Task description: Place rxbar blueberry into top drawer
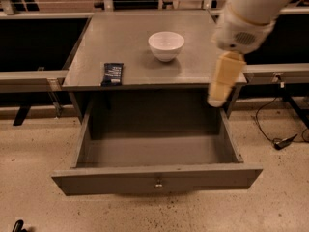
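Rxbar [112, 74] lies flat at the front left corner of the desk [120, 30], left of centre in the frame, untouched and well apart from the gripper [219, 93]. That gripper hangs at the right of the frame, just off the desk's front right corner and above the right side of the drawer [157, 178]. You cannot tell its grip state from this view, though nothing shows in it. The drawer stands pulled out across the lower half of the frame, with nothing seen inside its grey box. A white bowl [166, 45] sits mid-desk, above and between bar and gripper in the frame.

By the look of it you are at the reach step: drawer ready, bar not yet picked. Your next move calls for a swing leftward along the desk front, keeping below the bowl in the frame rather than crossing it, then a descent onto the bar. The wrapper looks thin and flush with the desk, so plan a low, squared-up pinch across its narrow width.
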`<state>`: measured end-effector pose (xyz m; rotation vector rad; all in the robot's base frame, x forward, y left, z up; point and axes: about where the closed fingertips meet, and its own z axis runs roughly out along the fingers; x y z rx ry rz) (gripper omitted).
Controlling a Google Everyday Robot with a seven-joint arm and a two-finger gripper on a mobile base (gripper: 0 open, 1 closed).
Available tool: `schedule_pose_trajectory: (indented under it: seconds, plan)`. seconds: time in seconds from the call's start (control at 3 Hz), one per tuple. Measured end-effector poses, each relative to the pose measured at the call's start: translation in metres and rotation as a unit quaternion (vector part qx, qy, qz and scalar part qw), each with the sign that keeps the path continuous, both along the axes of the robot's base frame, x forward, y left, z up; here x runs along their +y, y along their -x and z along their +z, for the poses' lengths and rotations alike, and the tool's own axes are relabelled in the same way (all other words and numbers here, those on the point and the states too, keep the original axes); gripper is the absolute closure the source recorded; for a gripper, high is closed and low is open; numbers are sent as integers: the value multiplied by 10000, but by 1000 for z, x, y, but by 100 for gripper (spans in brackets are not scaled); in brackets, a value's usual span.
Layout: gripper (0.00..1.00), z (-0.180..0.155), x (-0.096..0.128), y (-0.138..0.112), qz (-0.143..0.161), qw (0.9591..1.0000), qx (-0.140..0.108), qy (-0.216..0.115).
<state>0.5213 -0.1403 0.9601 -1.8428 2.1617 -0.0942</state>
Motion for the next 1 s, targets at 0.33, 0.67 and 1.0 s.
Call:
schedule_pose_trajectory:
  seconds: [0.33, 0.67, 1.0]
  plan:
    - [0, -18, 50, -34, 308, 9993, 214, -38]
    - [0, -39, 109, -50, 728, 9965, 421, 10]
    - [0, -39, 109, -50, 728, 9965, 411, 5]
